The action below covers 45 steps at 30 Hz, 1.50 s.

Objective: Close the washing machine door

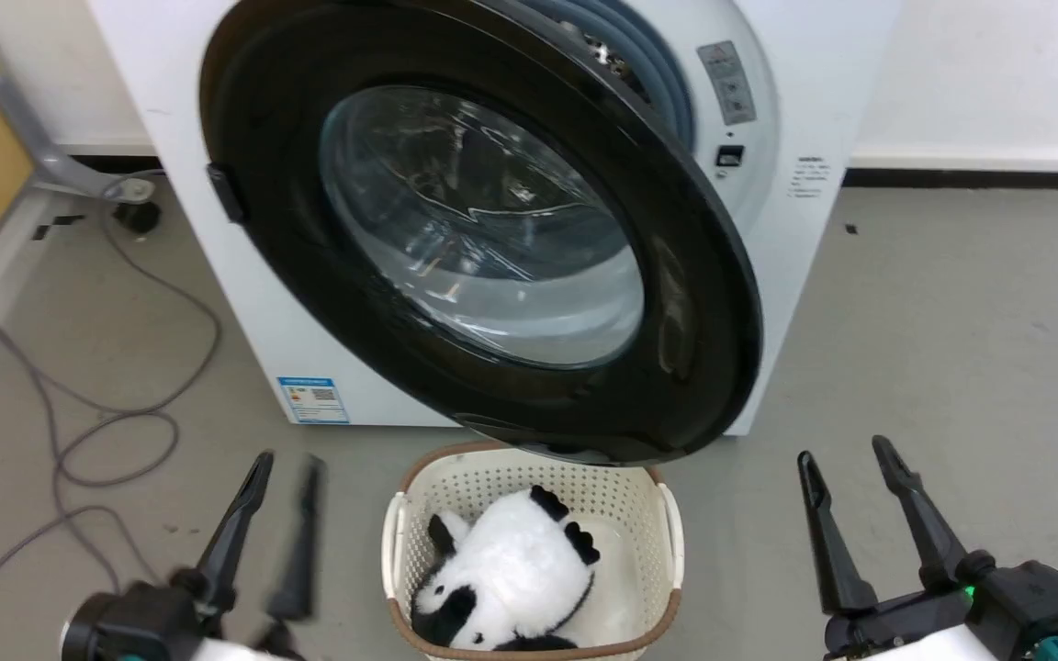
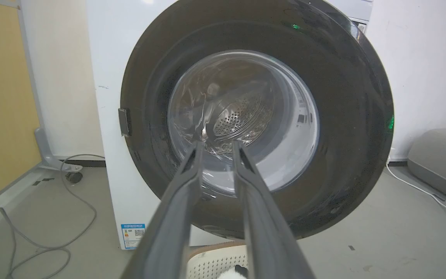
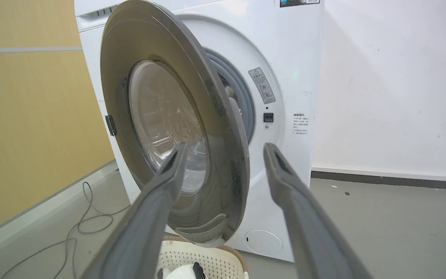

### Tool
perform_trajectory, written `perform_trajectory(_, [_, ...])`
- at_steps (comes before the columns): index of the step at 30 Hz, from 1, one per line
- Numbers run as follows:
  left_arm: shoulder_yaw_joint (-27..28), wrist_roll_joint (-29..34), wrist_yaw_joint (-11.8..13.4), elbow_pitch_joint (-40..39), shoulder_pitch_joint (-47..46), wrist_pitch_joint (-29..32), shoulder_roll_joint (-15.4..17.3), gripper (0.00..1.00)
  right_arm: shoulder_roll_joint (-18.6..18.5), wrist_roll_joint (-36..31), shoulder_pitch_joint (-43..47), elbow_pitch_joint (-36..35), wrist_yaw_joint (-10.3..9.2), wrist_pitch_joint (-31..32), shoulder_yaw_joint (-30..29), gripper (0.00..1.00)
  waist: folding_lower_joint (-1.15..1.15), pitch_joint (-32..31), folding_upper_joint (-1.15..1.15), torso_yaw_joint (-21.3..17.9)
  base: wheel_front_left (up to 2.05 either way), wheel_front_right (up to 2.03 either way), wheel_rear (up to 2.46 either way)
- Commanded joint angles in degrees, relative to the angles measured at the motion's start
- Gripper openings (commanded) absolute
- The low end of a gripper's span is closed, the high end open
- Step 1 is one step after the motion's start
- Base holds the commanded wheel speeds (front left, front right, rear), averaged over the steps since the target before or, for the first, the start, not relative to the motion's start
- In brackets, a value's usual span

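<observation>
The washing machine door [image 1: 713, 303], with its black rim and bulging glass bowl, stands partly open, swung out from the white washing machine [image 1: 217, 275] on its left hinge. The grey gasket [image 1: 658, 73] shows behind its right edge. My left gripper [image 1: 286, 468] is low at the left, short of the door, open with a narrow empty gap. In the left wrist view the left gripper [image 2: 218, 144] points at the door [image 2: 347, 116]. My right gripper [image 1: 846, 454] is low at the right, wide open and empty. In the right wrist view the right gripper [image 3: 226, 149] faces the door's free edge [image 3: 223, 162].
A cream perforated basket [image 1: 529, 473] holding a panda plush [image 1: 511, 569] stands on the floor right under the door's lower rim. A grey cable [image 1: 125, 413] loops on the floor at the left, near a metal leg [image 1: 61, 165]. A grey cushion [image 2: 439, 162] lies at the right.
</observation>
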Motion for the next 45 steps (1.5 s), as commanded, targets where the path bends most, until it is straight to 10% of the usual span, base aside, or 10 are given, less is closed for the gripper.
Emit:
perform_trajectory(1, [0.15, 2.54, -0.44, -0.16, 1.18, -0.24, -0.23, 1.00, -0.62, 0.30, 0.82, -0.41, 0.05, -0.25, 0.48, 1.00, 0.01, -0.23, 0.00, 0.52, 0.00, 0.00, 0.00])
perform_trajectory(7, [1.47, 6.67, -1.23, 0.15, 3.24, -0.24, -2.88, 1.00, -1.99, 0.57, 0.84, -0.63, 0.05, -0.25, 2.03, 1.00, 0.01, -0.07, 0.00, 2.04, 0.00, 0.00, 0.00])
perform_trajectory(8, [1.40, 7.75, -1.53, 0.22, 2.93, -0.24, -3.14, 1.00, -3.42, 0.87, 0.44, -0.36, 0.05, -0.25, 3.56, 0.40, 0.01, 0.80, 0.00, 3.03, 0.00, 0.00, 0.00])
perform_trajectory(10, [1.12, 8.04, -1.67, 0.28, 2.23, -0.24, -3.15, 1.00, -4.43, 1.05, -0.43, -0.13, 0.05, -0.25, 4.62, 0.00, 0.01, 1.74, 0.00, 3.59, 0.00, 0.00, 0.00])
perform_trajectory(23, [-1.83, 7.81, -1.85, -0.13, -3.73, -0.25, -3.45, 1.00, -16.12, 2.26, -17.06, 7.98, 0.05, -0.25, 15.24, 0.00, 0.01, 10.91, 0.00, 7.61, 0.00, 0.00, 0.00])
perform_trajectory(45, [-3.39, 4.33, -1.86, -1.85, -10.92, -0.25, -5.36, 1.00, -24.65, 11.91, -47.06, 29.62, 0.05, 3.08, 12.46, 0.00, 0.01, 22.54, 0.00, 11.79, 0.00, 0.00, 0.00])
